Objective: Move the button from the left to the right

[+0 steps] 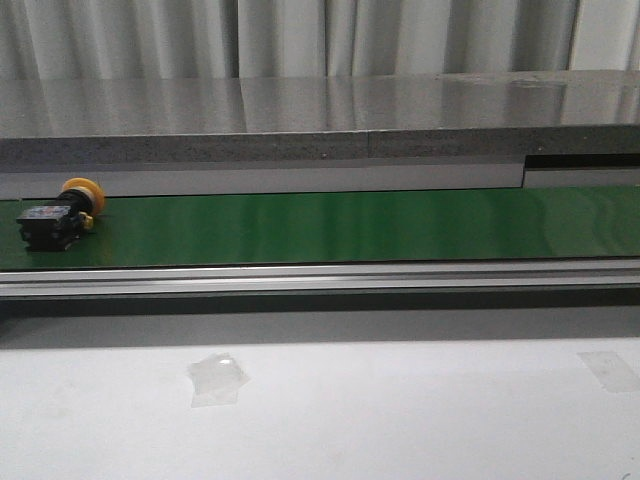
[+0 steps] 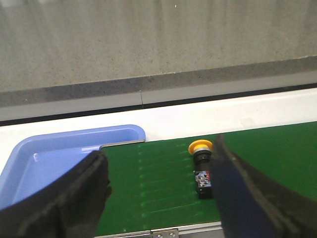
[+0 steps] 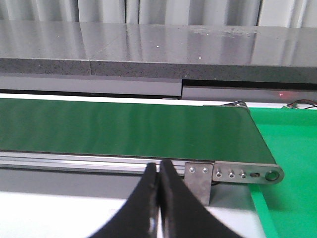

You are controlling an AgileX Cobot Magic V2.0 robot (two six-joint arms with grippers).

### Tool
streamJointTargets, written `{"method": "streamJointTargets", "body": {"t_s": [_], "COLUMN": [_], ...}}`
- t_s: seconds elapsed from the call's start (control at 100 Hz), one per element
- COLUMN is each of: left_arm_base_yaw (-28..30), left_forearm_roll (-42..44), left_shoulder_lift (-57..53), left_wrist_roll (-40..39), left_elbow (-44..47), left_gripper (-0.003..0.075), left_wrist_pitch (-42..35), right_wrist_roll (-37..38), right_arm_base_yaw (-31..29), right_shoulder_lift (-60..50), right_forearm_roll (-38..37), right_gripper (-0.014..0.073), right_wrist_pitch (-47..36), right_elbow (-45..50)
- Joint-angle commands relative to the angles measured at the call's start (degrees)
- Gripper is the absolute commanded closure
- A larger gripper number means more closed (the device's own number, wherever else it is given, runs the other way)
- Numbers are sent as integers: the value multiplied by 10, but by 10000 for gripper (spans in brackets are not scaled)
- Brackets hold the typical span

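I see the button (image 1: pixel 58 212) lying on its side at the far left end of the green conveyor belt (image 1: pixel 350 225), yellow head toward the back rail, black body toward the front. In the left wrist view the same button (image 2: pixel 203 166) sits on the belt (image 2: pixel 163 188) between the fingers, close against the inner edge of one finger (image 2: pixel 237 193); I can't tell if it's touching. Left gripper (image 2: pixel 158 198) is spread wide, nothing held, the other finger (image 2: pixel 74 198) well apart from the button. A blue tray (image 2: pixel 54 158) sits at the belt's end, just beside the belt, with its corner lip near the back edge. Right gripper (image 3: pixel 158 198) has its fingers pressed together with nothing between them, hovering in front of the belt's right end (image 3: pixel 129 129), near the metal end bracket (image 3: pixel 233 174). A bright green pad (image 3: pixel 292 168) lies beyond that end. Neither arm shows in the front view. The white surface (image 1: pixel 400 410) in front of the conveyor carries two bits of clear tape, one left of centre (image 1: pixel 218 378) and one at the right edge (image 1: pixel 612 370). Grey ledge (image 1: pixel 300 115) and curtains (image 1: pixel 300 35) behind.
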Motion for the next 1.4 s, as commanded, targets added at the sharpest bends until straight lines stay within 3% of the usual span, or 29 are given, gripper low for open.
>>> {"method": "streamJointTargets", "body": {"t_s": [0.0, 0.26, 0.64, 0.79, 0.99, 1.39], "left_arm_base_yaw": [-3, -3, -3, -2, -2, -2], "left_forearm_roll": [-9, -9, -9, -9, -9, -9], "left_shoulder_lift": [-52, -152, -166, -166, -166, -166], "left_wrist_roll": [-1, -1, -1, -1, -1, -1], "left_elbow": [15, 96, 110, 110, 110, 110], "left_gripper": [281, 281, 290, 437, 739, 740], "left_wrist_pitch": [-53, -63, -63, -63, -63, -63], "right_wrist_roll": [-2, -2, -2, -2, -2, -2], "right_arm_base_yaw": [-4, -4, -4, -4, -4, -4], "right_shoulder_lift": [-8, -8, -8, -8, -8, -8], "right_forearm_roll": [2, 2, 2, 1, 1, 1], "right_gripper": [662, 662, 662, 662, 662, 662], "right_wrist_pitch": [-46, -46, -46, -47, -46, -69], "right_elbow": [-9, -9, -9, -9, -9, -9]}}
